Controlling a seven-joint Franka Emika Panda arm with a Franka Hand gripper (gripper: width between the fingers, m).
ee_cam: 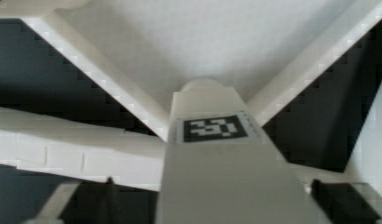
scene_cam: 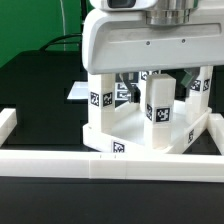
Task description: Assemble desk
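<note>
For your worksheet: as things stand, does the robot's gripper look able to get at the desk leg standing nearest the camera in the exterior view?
Probably yes. That leg stands upright on the desk top, directly beneath the arm, and the wrist view looks straight down it with nothing across it. The gripper's fingers are in sight, but contact cannot be judged.

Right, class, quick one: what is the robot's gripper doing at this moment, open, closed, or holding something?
Gripper: open; whether it is moving cannot be told. Its fingertips show in both views, but do not grip the leg; the wrist view also shows a tagged desk leg and the desk top close below.
</note>
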